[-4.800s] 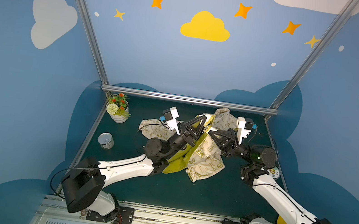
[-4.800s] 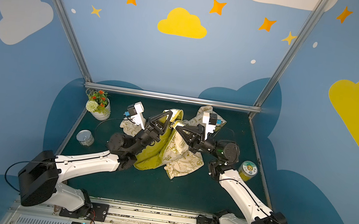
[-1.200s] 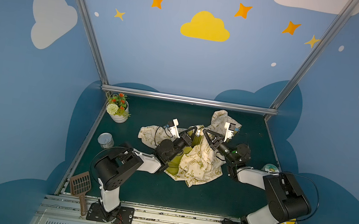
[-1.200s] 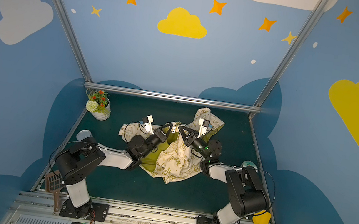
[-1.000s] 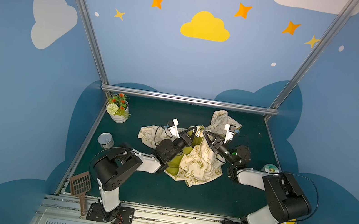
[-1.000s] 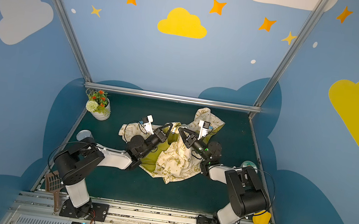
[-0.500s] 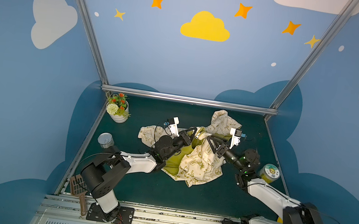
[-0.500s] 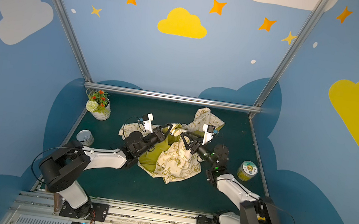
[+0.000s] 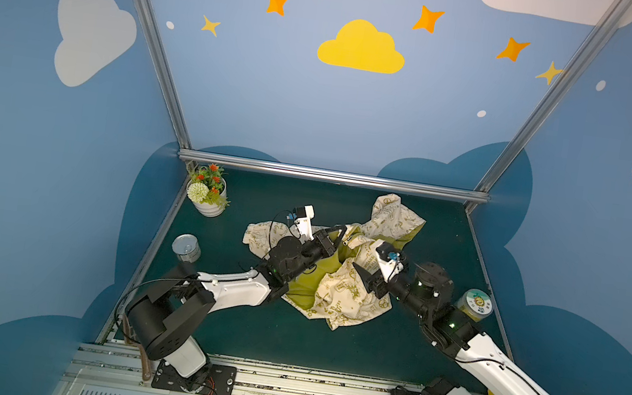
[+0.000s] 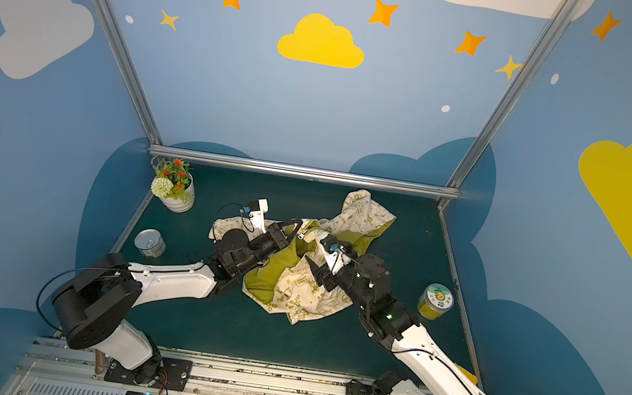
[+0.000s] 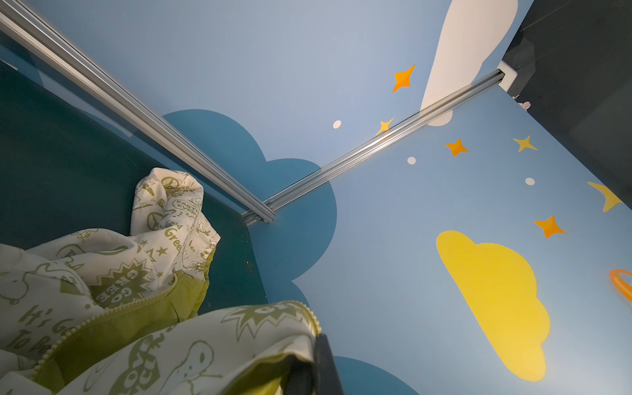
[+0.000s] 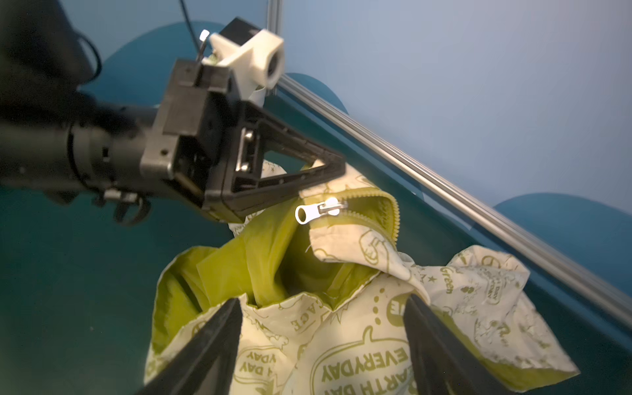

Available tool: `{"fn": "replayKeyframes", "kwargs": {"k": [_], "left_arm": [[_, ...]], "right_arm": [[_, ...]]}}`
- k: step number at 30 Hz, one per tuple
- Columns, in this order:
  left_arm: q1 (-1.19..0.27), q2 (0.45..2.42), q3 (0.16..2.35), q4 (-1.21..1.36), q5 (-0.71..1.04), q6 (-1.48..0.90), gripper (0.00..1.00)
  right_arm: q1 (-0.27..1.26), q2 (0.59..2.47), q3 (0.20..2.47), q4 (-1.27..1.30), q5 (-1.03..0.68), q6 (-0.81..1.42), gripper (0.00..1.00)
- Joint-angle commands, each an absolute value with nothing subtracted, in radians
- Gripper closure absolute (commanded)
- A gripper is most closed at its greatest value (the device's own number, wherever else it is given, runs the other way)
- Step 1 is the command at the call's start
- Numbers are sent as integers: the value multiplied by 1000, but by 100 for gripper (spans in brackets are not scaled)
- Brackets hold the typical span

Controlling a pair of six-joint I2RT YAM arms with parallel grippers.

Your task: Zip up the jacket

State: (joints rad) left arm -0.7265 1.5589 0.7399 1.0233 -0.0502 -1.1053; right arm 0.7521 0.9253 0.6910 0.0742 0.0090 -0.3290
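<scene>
- The jacket [image 9: 351,296] [image 10: 305,289] lies crumpled on the dark green table [image 9: 285,341], about mid-table and towards the back, between the two arms.
- The left gripper [image 9: 339,231] [image 12: 328,167] is pressed together at the jacket's raised upper edge and pinches the cloth there. The silver zipper pull [image 12: 318,211] hangs just beside its tip.
- In the left wrist view that pinched edge drapes over the gripper's dark finger [image 11: 321,362].
- The right gripper [image 9: 368,279] [image 12: 321,342] is spread wide over the front panel, nearer the front of the table than the left one. Its two fingers [image 12: 212,342] sit either side of a printed fold. I cannot tell whether they touch the cloth.
- The jacket is cream, printed all over with olive cartoons, peace signs and words such as "EVERYDAY".
- It gapes open at the front and shows its yellow-green lining [image 12: 246,260]. The olive zipper teeth [image 12: 390,212] are parted in a curve behind the pull.
- In both top views its long axis runs on a slant, from the front hem near mid-table up to a bunched end near the back right corner. A second lobe spreads left under the left arm.
</scene>
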Motion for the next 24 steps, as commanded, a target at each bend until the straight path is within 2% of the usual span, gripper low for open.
{"fn": "replayKeyframes", "kwargs": {"k": [1,7,14,24], "left_arm": [[-724,1525,731,1013,-43,-1104,97],[-724,1512,729,1007,-43,-1104,97],[-726,1512,727,1017,-44,-1108,97],[-726,1509,720,1026,-51,-1111,97]], "right_arm": [[785,941,703,114,92,-561,25],[819,1029,748,168,117,-639,24],[846,1092,759,298,167,-653,27],[856,1166,782,342,185,-663,31]]}}
